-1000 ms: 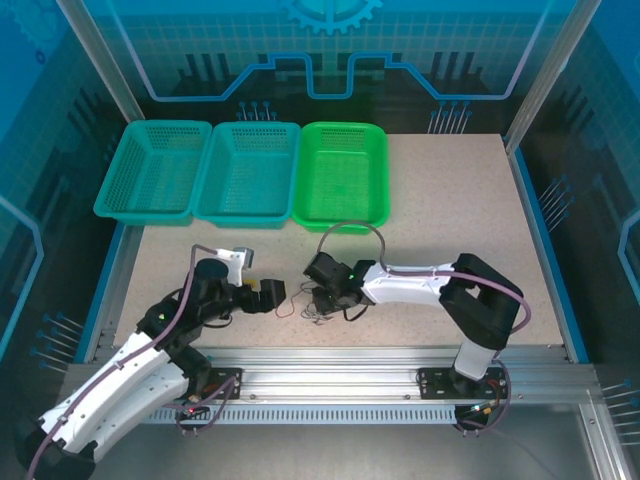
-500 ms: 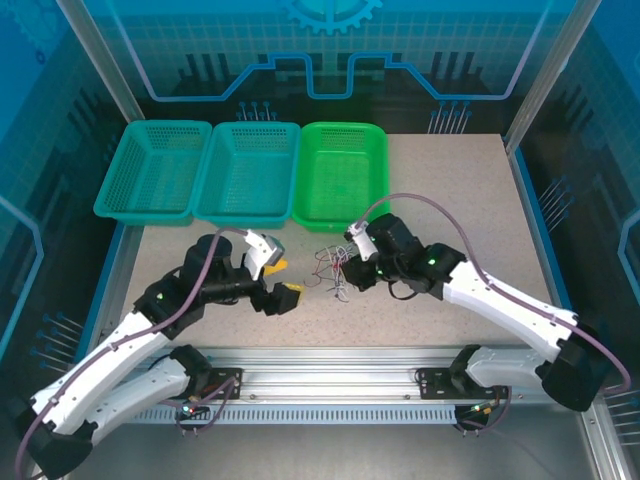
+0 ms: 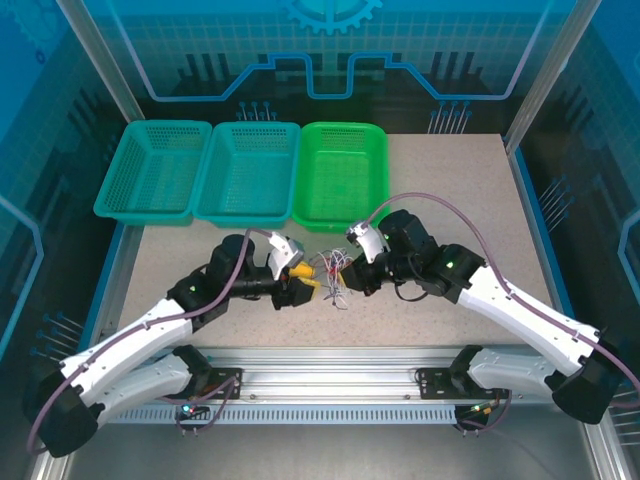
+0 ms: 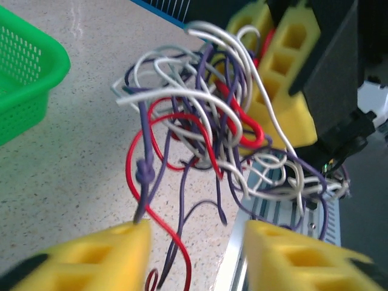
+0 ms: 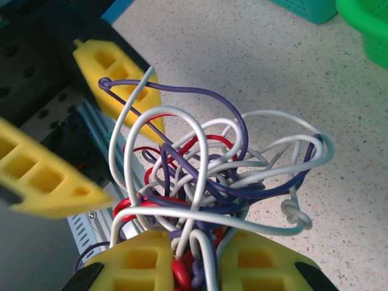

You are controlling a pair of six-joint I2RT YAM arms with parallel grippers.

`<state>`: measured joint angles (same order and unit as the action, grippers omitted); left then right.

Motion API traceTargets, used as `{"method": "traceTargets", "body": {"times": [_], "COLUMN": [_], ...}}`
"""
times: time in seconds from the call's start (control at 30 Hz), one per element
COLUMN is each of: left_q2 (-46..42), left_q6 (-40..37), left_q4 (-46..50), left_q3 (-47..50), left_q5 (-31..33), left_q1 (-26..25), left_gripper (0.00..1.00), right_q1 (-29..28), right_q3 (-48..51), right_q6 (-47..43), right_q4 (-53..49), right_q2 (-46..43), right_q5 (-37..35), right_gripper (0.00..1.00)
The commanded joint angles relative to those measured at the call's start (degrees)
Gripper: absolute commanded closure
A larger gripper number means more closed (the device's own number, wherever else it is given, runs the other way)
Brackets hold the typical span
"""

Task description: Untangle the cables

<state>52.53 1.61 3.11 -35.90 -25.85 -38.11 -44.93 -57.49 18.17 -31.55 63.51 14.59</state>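
At the near middle of the speckled beige tabletop (image 3: 450, 200), we see the tangle of thin red, white and purple cables (image 3: 332, 273) bunched between the two grippers. The right gripper (image 5: 194, 267) has its yellow fingers clamped on the bundle's strands. The left gripper (image 4: 194, 242) faces it with fingers apart, a purple strand touching one finger. A bright green mesh basket (image 3: 340, 180) sits behind.

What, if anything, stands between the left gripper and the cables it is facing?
Nothing visible does. The left gripper is open, and the cables hang directly ahead of it. The right gripper pinches the bundle from the far side, beyond the cables rather than in front of them.
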Motion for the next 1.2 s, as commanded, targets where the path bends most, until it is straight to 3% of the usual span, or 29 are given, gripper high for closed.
{"method": "traceTargets", "body": {"times": [0.0, 0.03, 0.3, 0.53, 0.73, 0.97, 1.07, 1.17], "left_q2": [0.73, 0.57, -3.07, -7.13, -9.59, -9.86, -9.74, -9.57], "left_q6": [1.50, 1.83, 2.87, 4.43, 5.17, 10.14, 13.43, 15.39], "left_q4": [-3.91, -4.03, 0.96, 11.78, 14.32, 15.88, 16.86, 15.92], "left_q3": [0.13, 0.28, 0.74, 0.10, 0.35, 0.47, 0.78, 1.94], "left_q5": [1.70, 2.69, 16.61, 32.59, 34.82, 41.35, 43.39, 41.61], "left_q1": [-0.45, -0.40, -0.41, -0.25, 0.12, 1.35, 2.46, 3.51], "left_gripper": [0.90, 1.00, 1.00, 1.00, 1.00, 1.00, 1.00, 1.00], "right_q1": [0.36, 0.38, 1.09, 15.05, 26.00, 41.35, 46.08, 46.23], "right_q3": [-1.40, -1.38, 0.11, 6.77, 15.86, 27.16, 28.97, 29.15], "right_q6": [0.85, 0.90, 2.35, 11.43, 18.52, 34.57, 36.72, 32.41], "right_q4": [0.08, 0.08, -0.27, -4.37, -8.12, -8.63, -7.72, -2.87], "right_q2": [0.61, 0.73, -0.36, -4.89, -9.00, -8.80, -6.16, -4.31], "right_q5": [2.46, 2.36, -3.45, -13.48, -24.34, -26.52, -24.21, -17.80], "right_gripper": [1.00, 0.99, 0.99, 0.94, 0.83, 0.78, 0.65, 0.54]}}
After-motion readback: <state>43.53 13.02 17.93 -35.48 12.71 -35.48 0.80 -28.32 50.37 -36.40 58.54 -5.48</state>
